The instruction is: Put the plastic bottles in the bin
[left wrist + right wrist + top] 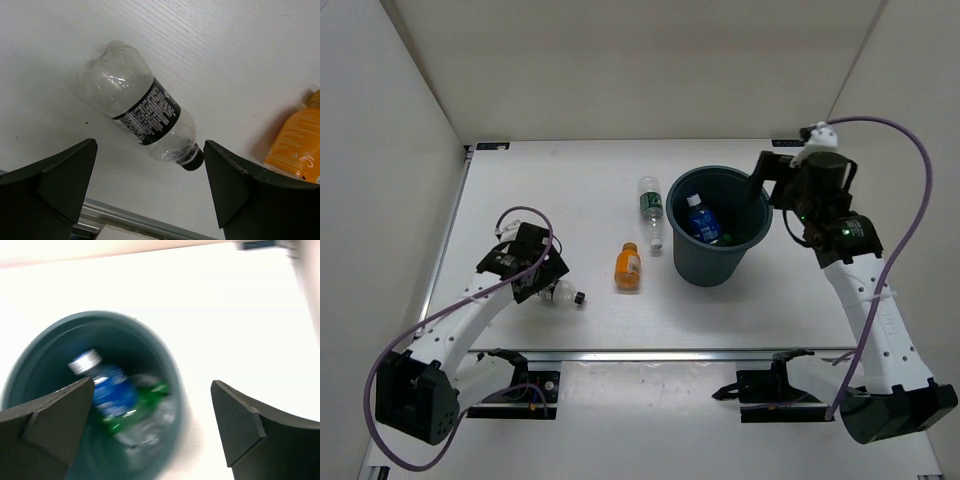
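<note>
Danger lies in rolling: your left gripper (pixel 150 150), spread and empty, may nudge the dark-label bottle (pixel 142 117) away. Your right gripper (pixel 152 385) gapes empty near the bin (pixel 100 316).

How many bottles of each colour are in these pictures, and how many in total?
Orange bottle: 1
Green bottle: 1
Clear bottle with blue label: 1
Clear bottle with green label: 1
Clear bottle with dark label: 1
Total: 5

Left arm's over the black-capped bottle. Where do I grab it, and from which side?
Take the black-capped bottle across its labelled middle, straight down from above: it lies on its side on the table. Its axis runs diagonal to the open left gripper, so I'd twist the wrist first.
</note>
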